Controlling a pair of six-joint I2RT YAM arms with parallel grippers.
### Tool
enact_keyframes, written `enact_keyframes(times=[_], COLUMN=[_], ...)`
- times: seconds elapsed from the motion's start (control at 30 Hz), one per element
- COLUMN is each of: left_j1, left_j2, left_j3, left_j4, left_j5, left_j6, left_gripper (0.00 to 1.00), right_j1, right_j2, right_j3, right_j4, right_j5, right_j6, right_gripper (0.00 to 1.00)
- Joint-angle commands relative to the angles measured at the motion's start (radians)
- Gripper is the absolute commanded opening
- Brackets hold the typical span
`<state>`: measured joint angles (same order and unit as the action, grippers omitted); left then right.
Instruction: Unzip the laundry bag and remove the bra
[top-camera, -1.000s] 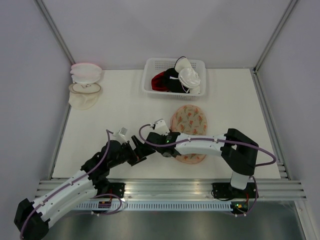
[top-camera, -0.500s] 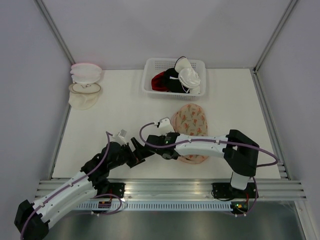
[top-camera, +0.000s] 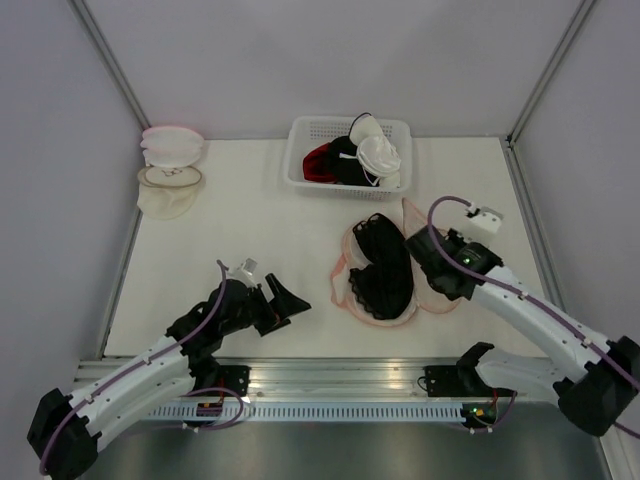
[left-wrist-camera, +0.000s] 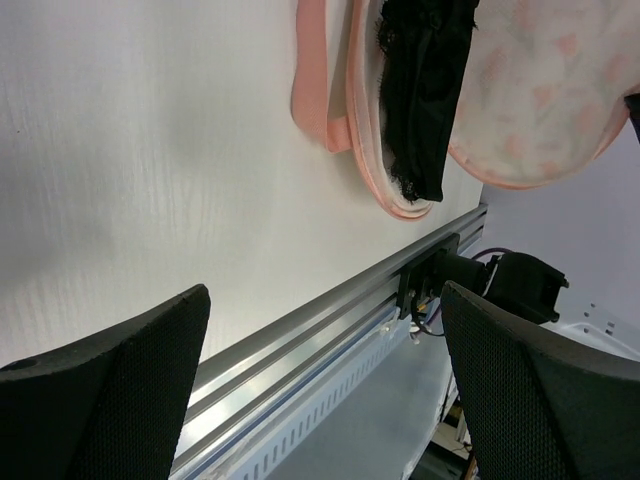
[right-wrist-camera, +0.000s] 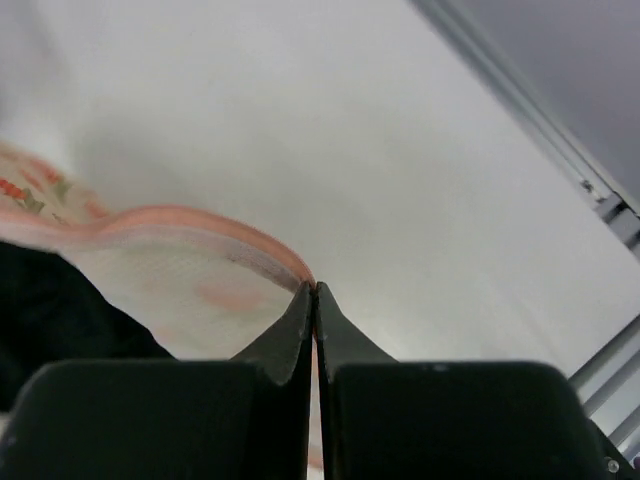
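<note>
Right claw (right-wrist-camera: 314, 288) grips the laundry bag (right-wrist-camera: 180, 255) trim, plain wrist-side; overhead and left wrist views show the bra (top-camera: 383, 268).

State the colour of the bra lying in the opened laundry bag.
Black; the bra lies in the laundry bag, clearest in the top external view.

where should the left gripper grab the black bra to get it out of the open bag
Probably the bra's bunched near end, coming from the left over the low pink rim. The laundry bag lies open and flat, with its flap pinched back on the right by the right gripper. That leaves the bra's left side exposed, and the left gripper is open on that side.
</note>
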<state>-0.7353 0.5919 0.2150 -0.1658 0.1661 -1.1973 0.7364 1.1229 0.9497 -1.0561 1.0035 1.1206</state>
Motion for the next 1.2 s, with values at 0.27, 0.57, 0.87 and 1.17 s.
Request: enact_keyframes(times=[0.27, 0.57, 0.87, 1.17], left_j1=[-0.001, -0.001, -0.001, -0.001], left_j2=[0.025, 0.066, 0.109, 0.105], left_j3=[0.073, 0.060, 0.032, 0.007], left_j4=[0.008, 0.119, 0.199, 0.213], left_j5=[0.024, 0.075, 0.130, 0.127], left_j6=[0.051, 0.091, 0.110, 0.097], left_gripper=[0.99, 0.99, 0.99, 0.99], right_j1=[-0.347, -0.348, -0.523, -0.609], right_j2=[-0.290, -0.226, 0.001, 0.196], right_j3=[-0.094, -0.235, -0.367, -0.400], right_j4=[0.246, 0.573, 0.991, 1.176], right_j5=[-0.156, -0.653, -1.134, -1.361], right_j6=[-0.341, -0.564, -0.582, -0.564], right_gripper=[0.59, 0.86, 0.82, 0.77])
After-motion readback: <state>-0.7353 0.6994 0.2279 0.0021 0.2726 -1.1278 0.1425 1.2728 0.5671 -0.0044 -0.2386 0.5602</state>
